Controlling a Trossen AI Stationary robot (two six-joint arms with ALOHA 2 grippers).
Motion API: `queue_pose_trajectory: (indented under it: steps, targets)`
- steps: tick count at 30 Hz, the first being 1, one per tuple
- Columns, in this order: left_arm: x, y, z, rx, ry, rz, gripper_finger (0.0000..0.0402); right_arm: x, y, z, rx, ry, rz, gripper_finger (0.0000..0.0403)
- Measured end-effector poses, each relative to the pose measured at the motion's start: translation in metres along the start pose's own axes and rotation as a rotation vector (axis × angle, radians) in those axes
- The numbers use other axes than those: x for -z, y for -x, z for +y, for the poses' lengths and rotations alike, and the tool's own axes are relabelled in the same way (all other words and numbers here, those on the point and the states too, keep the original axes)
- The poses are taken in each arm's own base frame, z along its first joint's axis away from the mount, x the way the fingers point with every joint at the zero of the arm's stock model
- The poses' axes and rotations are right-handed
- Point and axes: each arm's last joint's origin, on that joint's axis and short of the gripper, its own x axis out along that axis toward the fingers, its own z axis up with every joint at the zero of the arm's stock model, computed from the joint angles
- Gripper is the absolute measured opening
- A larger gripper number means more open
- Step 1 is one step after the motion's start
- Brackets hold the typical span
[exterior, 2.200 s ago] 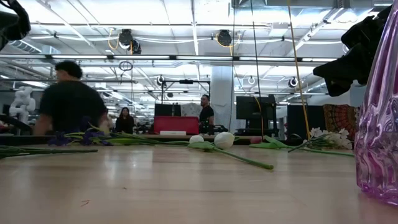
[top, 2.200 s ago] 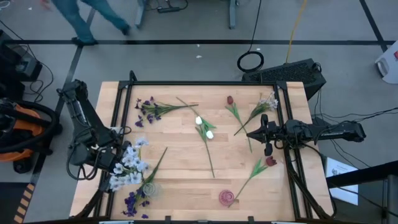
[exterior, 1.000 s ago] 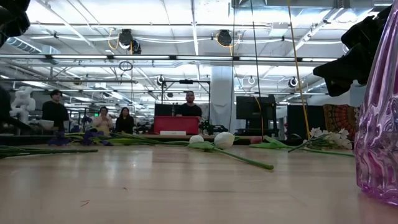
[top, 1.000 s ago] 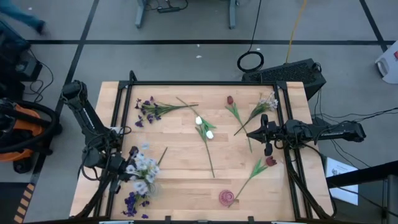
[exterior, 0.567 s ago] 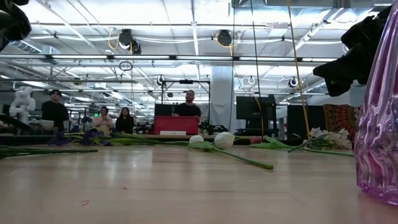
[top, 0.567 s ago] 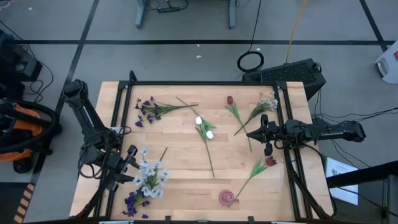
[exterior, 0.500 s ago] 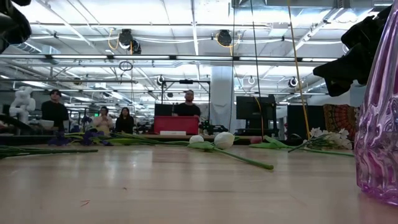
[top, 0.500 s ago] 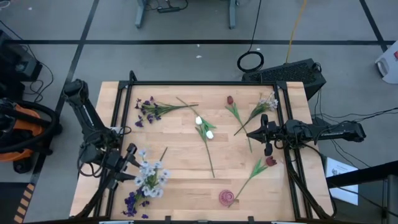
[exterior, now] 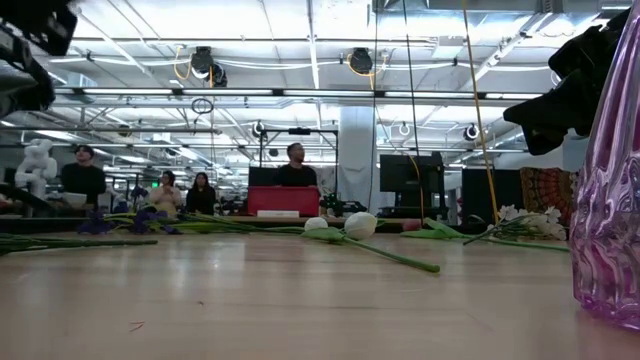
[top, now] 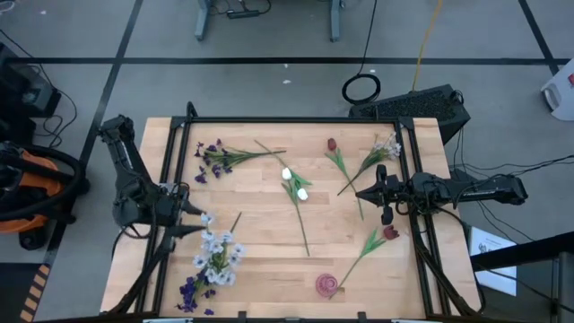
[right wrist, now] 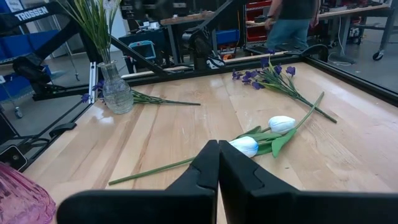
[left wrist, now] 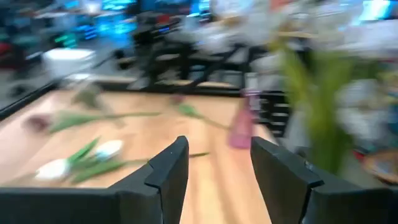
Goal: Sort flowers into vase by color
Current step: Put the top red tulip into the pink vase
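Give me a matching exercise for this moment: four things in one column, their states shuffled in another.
Things:
1. white tulips
2. pale blossom cluster
3. left gripper
4. right gripper

States:
A. standing in the clear vase
B. fingers shut, holding nothing
C. lying flat mid-table
D. fingers open, holding nothing

Pairs: 1-C, 2-A, 3-D, 4-B
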Motion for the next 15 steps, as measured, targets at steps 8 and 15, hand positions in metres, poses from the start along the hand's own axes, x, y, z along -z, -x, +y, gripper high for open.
queue_pose_trajectory:
  steps: [8, 15]
  targets:
    - [0.017, -0.008, 0.02, -0.252, 0.177, 0.052, 0.0145, 0.0, 0.0, 0.0, 0.0, 0.0, 0.0, 0.0]
    - [0.025, -0.023, 0.034, -0.454, 0.337, 0.051, 0.0069, 0.0, 0.0, 0.0, 0.0, 0.0, 0.0, 0.0]
